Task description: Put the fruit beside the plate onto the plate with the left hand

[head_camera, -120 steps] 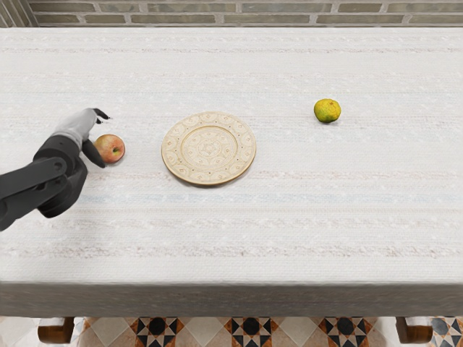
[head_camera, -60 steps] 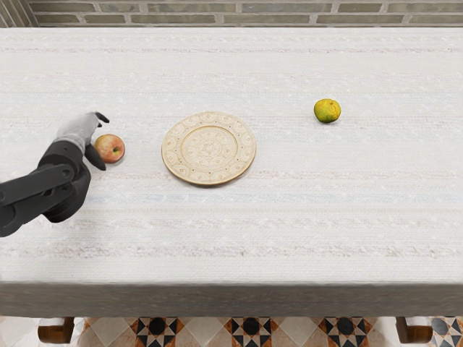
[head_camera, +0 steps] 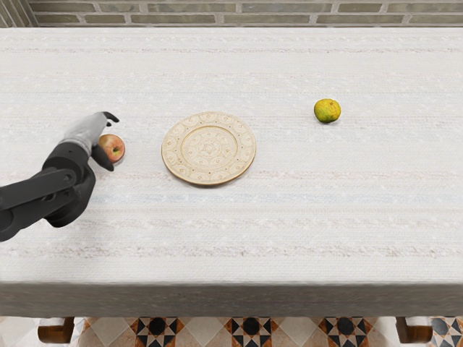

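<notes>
spreading across nearly the whole head view, the table (head_camera: 304, 217) under its pale cloth carries everything on one flat level, so nothing needs lifting out of a container; the left arm (head_camera: 36, 195) enters from the left edge and lies low and slanting over the cloth, which looks like the natural reach for a fruit on that side; no right arm shows; the plate (head_camera: 208, 148), a cream round with a carved pattern, lies flat near the middle with nothing on it, so the placing step is not yet done; the left hand (head_camera: 88, 137) sits against the left flank of the apple (head_camera: 114, 148) and covers a slice of it; its fingers (head_camera: 110, 116) are spread into a cup, one dark tip arched over the far side of the fruit and another low on the near side, bracketing it rather than visibly squeezing, so i judge the grip not yet closed; the apple, red and yellow, rests on the cloth just left of the plate and apart from its rim; being the nearer fruit, it reads as the task's target; the smaller green-orange citrus (head_camera: 327, 110) sits well apart to the plate's right, out of this hand's business
</notes>
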`<state>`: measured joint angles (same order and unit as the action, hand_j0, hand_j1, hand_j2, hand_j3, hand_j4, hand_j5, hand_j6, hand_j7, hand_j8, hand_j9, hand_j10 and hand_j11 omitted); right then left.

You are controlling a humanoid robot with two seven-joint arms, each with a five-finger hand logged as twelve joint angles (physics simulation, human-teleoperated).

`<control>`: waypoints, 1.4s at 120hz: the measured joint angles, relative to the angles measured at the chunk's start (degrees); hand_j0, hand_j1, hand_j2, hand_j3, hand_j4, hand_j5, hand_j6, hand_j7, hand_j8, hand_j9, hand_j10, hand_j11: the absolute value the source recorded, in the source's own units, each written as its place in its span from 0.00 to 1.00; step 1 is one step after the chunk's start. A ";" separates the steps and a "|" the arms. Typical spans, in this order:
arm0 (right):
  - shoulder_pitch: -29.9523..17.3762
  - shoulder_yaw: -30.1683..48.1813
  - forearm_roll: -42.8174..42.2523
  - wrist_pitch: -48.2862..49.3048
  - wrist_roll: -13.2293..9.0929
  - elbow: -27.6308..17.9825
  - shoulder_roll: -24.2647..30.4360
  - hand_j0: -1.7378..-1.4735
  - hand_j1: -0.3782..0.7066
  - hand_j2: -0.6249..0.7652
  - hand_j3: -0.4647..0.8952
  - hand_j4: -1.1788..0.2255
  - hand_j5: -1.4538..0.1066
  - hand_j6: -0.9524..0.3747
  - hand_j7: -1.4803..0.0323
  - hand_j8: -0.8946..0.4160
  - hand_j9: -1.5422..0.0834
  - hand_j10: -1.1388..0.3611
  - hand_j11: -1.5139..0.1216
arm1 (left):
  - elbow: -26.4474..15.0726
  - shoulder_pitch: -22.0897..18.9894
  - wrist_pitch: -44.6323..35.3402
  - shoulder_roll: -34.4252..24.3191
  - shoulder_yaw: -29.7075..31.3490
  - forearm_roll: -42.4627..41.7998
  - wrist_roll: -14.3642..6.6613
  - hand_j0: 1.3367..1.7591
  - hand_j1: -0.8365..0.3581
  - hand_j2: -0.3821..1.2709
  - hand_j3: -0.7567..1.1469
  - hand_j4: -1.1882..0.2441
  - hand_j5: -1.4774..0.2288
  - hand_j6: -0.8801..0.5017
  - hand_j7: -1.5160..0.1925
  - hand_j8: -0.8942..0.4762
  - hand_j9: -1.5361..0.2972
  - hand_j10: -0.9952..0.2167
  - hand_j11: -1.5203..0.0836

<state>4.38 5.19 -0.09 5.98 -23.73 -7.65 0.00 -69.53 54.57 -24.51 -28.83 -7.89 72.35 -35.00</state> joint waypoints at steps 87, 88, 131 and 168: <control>-0.07 0.00 0.00 -0.04 0.00 0.00 0.00 0.30 0.03 0.45 0.34 0.84 0.93 0.72 0.98 0.68 0.95 0.76 0.93 | 1.31 -0.04 0.16 0.62 0.16 -0.09 0.00 0.76 0.64 0.28 0.40 0.58 0.60 0.38 0.62 0.39 0.59 0.53 0.66; -0.07 0.00 0.00 -0.04 0.00 0.00 0.00 0.30 0.03 0.45 0.34 0.84 0.93 0.72 0.98 0.68 0.95 0.76 0.93 | 1.35 -0.02 0.17 0.62 0.16 -0.10 0.00 0.76 0.64 0.28 0.40 0.58 0.60 0.38 0.62 0.39 0.59 0.53 0.66; -0.07 0.00 0.00 -0.08 0.00 0.00 0.00 0.30 0.03 0.45 0.34 0.84 0.93 0.72 0.98 0.68 0.95 0.76 0.93 | 2.02 -0.08 0.24 1.63 0.16 -0.18 0.00 0.76 0.60 0.28 0.40 0.55 0.56 0.35 0.59 0.36 0.56 0.49 0.63; -0.07 0.00 0.00 -0.08 0.00 0.00 0.00 0.30 0.03 0.45 0.34 0.84 0.93 0.72 0.98 0.68 0.95 0.76 0.93 | 1.92 -0.43 0.25 1.59 0.08 0.15 0.00 0.75 0.55 0.27 0.40 0.45 0.50 0.35 0.51 0.37 0.47 0.39 0.52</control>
<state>4.31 5.19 -0.09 5.90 -23.73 -7.65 0.00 -67.61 54.14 -24.26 -27.24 -7.81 72.51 -35.00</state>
